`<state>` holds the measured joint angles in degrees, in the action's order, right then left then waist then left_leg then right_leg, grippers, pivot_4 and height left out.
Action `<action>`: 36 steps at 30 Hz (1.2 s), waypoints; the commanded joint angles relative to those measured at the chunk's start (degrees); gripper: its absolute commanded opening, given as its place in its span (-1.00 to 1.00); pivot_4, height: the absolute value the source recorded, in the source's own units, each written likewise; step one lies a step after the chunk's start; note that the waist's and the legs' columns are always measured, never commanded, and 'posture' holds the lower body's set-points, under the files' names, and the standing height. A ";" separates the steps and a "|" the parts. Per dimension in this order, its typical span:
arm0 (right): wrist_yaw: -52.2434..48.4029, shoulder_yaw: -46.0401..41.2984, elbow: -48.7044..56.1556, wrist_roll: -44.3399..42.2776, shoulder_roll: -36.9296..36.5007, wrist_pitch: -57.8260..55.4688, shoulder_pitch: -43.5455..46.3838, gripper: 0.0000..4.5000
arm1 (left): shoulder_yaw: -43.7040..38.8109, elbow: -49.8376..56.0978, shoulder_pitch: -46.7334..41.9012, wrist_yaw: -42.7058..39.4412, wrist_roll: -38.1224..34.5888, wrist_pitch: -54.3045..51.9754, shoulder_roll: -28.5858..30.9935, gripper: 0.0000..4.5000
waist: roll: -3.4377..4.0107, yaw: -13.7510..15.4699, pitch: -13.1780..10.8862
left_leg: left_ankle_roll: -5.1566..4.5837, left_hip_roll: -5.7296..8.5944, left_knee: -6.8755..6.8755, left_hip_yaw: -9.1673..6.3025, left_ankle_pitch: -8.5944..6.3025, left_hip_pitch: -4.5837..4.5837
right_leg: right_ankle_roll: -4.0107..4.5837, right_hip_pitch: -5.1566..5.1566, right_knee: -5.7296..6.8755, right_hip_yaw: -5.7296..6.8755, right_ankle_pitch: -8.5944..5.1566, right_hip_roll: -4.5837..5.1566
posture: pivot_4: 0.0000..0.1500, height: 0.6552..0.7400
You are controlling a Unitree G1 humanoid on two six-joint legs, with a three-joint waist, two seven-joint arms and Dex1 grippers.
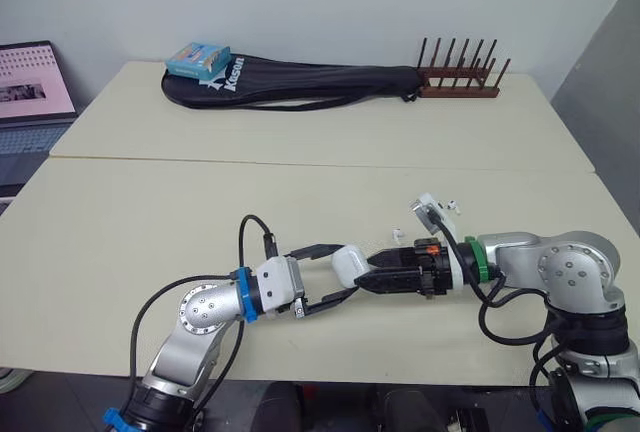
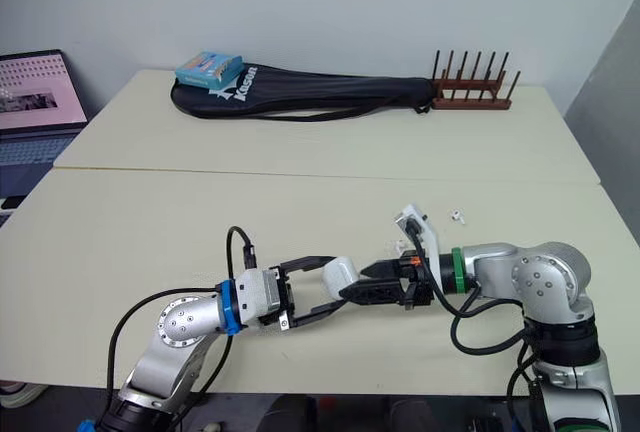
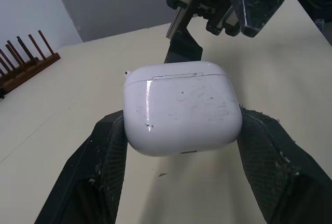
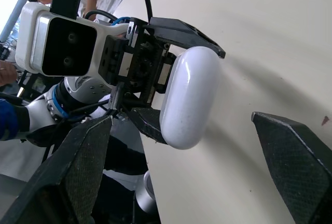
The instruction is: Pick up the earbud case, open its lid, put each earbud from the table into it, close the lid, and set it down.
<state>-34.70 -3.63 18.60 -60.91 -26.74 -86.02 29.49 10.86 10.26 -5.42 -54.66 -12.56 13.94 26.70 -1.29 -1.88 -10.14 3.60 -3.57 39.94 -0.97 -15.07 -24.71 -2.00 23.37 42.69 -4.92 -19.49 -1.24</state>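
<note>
The earbud case (image 3: 182, 107) is sitting clamped in your left gripper (image 3: 181, 126). Your spread right gripper (image 4: 181, 120) is lined up to take it.

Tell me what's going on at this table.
The left gripper is holding the white earbud case between its two fingers, just over the near part of the table, with the lid shut. The right gripper faces the case with its fingers open, close to it, though contact can't be told. One earbud and what looks like the second earbud lie on the table, not yet loaded.
</note>
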 commanded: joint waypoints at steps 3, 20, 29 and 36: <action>0.90 -0.57 -0.51 -2.09 1.44 -1.14 1.53 1.00 | 0.33 0.00 -1.72 0.21 0.50 2.93 -0.28 0.24 | 0.00 -0.01 0.00 | 0.00 0.00 0.00 -0.05 0.00 0.00 | 0.00 0.00 0.00 0.05 0.00 -0.01 | 1.00 -0.44; 0.26 1.47 -2.33 -1.30 1.49 -0.10 3.06 -0.65 | 0.55 -0.31 -2.31 1.36 1.27 3.60 -0.91 0.24 | 0.00 -0.02 0.00 | -0.01 0.00 0.00 -0.08 0.00 -0.02 | 0.00 0.00 0.00 0.08 0.00 -0.01 | 1.00 -0.44; -0.35 2.21 -2.05 -1.13 1.06 0.71 3.59 -0.65 | 0.27 -0.41 -2.27 1.42 -0.01 -0.87 -0.52 0.64 | 0.01 -0.05 0.00 | -0.01 0.00 0.00 -0.09 0.00 -0.02 | 0.00 0.00 0.00 0.10 0.00 -0.01 | 1.00 -0.44; -9.84 16.25 4.18 12.79 -12.10 15.19 5.79 -0.65 | -0.06 1.59 -3.70 -4.05 -3.94 -22.89 8.49 1.00 | 0.06 -0.19 -0.10 | -0.01 -0.01 -0.01 -0.19 0.00 -0.05 | -0.02 0.01 -0.06 0.20 -0.01 -0.02 | 1.00 -0.44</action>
<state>-41.12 9.81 19.81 -51.62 -37.29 -75.93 33.70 11.00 8.90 -7.88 -57.50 -14.32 -4.17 34.24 -1.23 -2.07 -10.24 3.59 -3.58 39.93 -1.19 -15.07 -24.76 -2.05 23.39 42.62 -4.67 -19.52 -1.25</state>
